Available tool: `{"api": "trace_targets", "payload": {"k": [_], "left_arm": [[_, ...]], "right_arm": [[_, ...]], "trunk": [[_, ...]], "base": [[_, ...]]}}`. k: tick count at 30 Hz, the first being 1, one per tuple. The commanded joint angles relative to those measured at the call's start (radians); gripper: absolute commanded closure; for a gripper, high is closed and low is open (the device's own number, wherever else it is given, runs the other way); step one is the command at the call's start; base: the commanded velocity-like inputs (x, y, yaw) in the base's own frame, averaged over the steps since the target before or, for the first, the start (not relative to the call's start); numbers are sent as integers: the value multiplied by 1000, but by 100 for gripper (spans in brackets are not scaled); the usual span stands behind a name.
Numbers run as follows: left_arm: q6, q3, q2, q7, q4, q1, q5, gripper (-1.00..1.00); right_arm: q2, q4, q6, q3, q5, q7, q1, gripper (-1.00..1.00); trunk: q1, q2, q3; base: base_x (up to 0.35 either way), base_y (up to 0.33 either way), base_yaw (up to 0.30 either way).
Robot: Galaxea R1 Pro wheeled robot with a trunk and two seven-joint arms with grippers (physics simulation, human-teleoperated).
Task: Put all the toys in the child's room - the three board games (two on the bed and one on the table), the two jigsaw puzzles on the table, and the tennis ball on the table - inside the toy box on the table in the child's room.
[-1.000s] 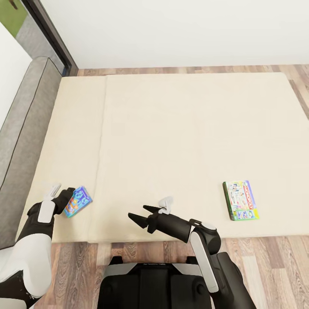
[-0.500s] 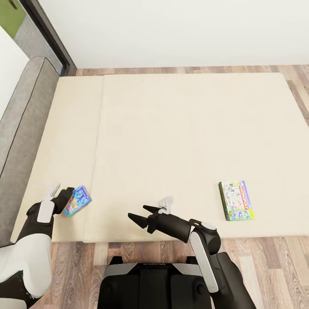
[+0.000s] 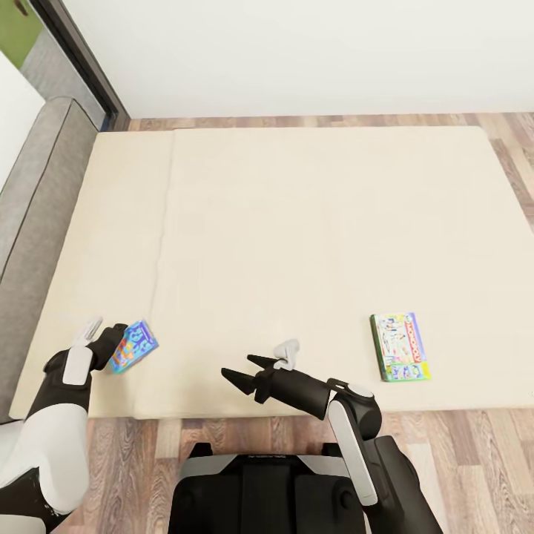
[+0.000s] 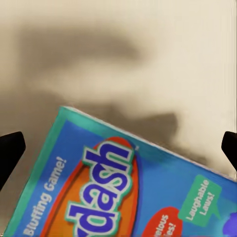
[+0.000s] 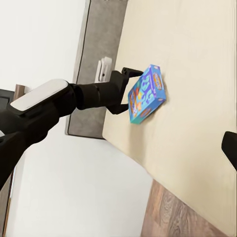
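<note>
Two board games on the bed from my head cam; my left gripper is clamped on the blue board game near the bed's front edge, box tilted up off the mattress; the white Monopoly box lies flat well off to the right; my right gripper hangs spread wide, holding nothing, between them.
</note>
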Motion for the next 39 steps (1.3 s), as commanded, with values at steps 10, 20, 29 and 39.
{"api": "trace_targets", "payload": {"k": [10,20,29,39], "left_arm": [[10,13,-2,8,23,0,27,-100],[12,14,-2,8,22,1,27,-100],[13,14,-2,8,22,0,27,-100],[14,14,-2,8,22,0,27,-100]], "right_arm": [[0,0,7,0,-5,0,0,-100],[0,0,7,0,-6,0,-1,-100],[0,0,7,0,-6,0,0,-100],[0,0,6,0,-5,0,0,-100]], "trunk": [[0,-1,-1],[0,-1,-1],[0,-1,-1],[0,-1,-1]], "base": [[-13,-110,0],[-19,-85,0],[-31,-71,0],[-21,-132,0]]}}
